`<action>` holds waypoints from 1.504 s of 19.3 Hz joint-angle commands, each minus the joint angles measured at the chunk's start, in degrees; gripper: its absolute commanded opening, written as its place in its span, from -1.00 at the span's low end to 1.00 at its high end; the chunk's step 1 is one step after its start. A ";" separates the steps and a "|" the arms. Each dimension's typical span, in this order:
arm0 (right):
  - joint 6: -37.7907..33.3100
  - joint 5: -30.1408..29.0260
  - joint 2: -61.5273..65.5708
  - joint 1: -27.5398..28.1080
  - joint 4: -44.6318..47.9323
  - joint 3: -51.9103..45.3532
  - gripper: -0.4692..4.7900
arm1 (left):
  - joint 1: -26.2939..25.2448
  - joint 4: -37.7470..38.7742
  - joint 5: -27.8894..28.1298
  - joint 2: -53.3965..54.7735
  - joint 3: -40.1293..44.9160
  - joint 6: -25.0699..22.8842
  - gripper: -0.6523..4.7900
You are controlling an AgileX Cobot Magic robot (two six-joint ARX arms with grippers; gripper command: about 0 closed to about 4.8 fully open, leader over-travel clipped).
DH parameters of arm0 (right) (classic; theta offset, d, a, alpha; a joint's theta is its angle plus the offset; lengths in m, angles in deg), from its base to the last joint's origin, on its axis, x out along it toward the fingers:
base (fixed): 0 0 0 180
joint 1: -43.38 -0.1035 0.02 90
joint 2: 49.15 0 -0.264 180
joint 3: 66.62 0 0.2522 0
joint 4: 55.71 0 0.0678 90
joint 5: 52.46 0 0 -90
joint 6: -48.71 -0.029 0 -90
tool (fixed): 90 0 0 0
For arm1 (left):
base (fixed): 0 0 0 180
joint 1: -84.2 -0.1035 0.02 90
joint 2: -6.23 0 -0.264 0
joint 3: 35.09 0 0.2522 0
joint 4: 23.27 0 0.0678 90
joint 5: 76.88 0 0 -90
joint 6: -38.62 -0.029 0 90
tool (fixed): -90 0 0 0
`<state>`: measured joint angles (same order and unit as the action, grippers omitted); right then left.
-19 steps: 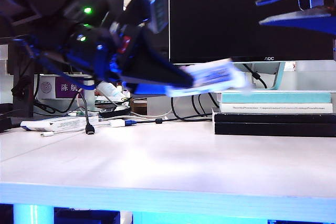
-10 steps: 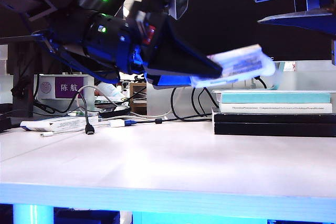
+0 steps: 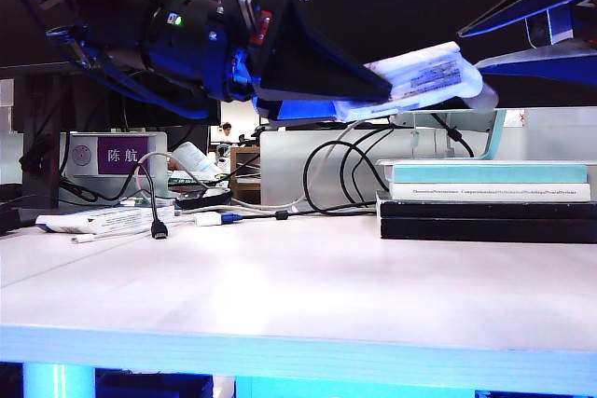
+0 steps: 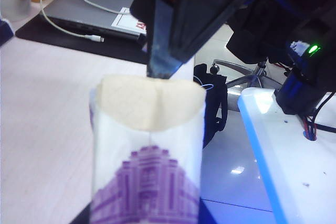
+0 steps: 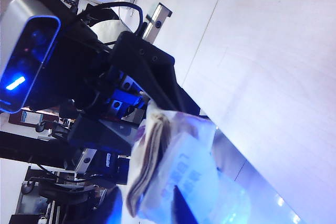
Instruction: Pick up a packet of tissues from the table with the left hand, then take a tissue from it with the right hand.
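My left gripper (image 3: 373, 100) is shut on the packet of tissues (image 3: 424, 76) and holds it high above the table (image 3: 298, 295), tilted with its far end up. The purple label (image 4: 147, 187) faces the left wrist camera, and the cream tissue (image 4: 152, 100) shows at the packet's open end. My right gripper (image 3: 469, 51) hangs at the upper right, open, its blue-tinted fingertips straddling that open end. In the right wrist view the tissue edges (image 5: 149, 153) lie between the two fingers, one dark finger (image 5: 181, 208) crossing the packet (image 5: 194, 171). No tissue is drawn out.
Stacked books (image 3: 485, 202) sit at the right rear of the table. A long flat white packet (image 3: 98, 221), a USB plug (image 3: 159, 228) and looping cables (image 3: 326, 184) lie at the rear left. A dark monitor (image 3: 438, 6) stands behind. A laptop (image 4: 100, 3) lies on the desk.
The left arm has carried the packet up and to the right until its end sits at the right gripper's fingertips. The right gripper has tilted slightly; its jaws stay the same width.
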<state>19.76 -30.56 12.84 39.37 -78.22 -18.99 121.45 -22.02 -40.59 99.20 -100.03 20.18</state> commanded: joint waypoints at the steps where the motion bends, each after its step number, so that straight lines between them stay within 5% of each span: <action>1: 0.46 -0.04 0.70 -0.02 0.63 0.26 -0.36 | 0.13 -1.03 -0.04 -0.13 -0.22 -0.22 -0.09; 17: 0.24 -2.62 2.75 -0.42 3.02 0.26 -0.39 | 2.25 -1.95 2.43 0.24 -0.20 -0.20 -0.09; 23: 0.04 -2.56 2.78 -3.50 3.52 0.26 -0.53 | 2.49 -3.34 2.49 0.24 -0.20 0.13 -0.09; 25: 0.09 -1.27 2.99 -5.22 5.38 0.26 -0.84 | 2.64 -3.08 2.84 0.24 -0.20 0.24 -0.09; 29: 1.53 1.86 2.97 -5.18 6.05 0.26 -0.84 | 2.58 -2.84 3.58 0.22 -0.20 0.24 -0.09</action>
<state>19.89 -29.79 15.86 34.36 -73.19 -18.97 123.92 -23.75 -36.53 99.64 -100.01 20.25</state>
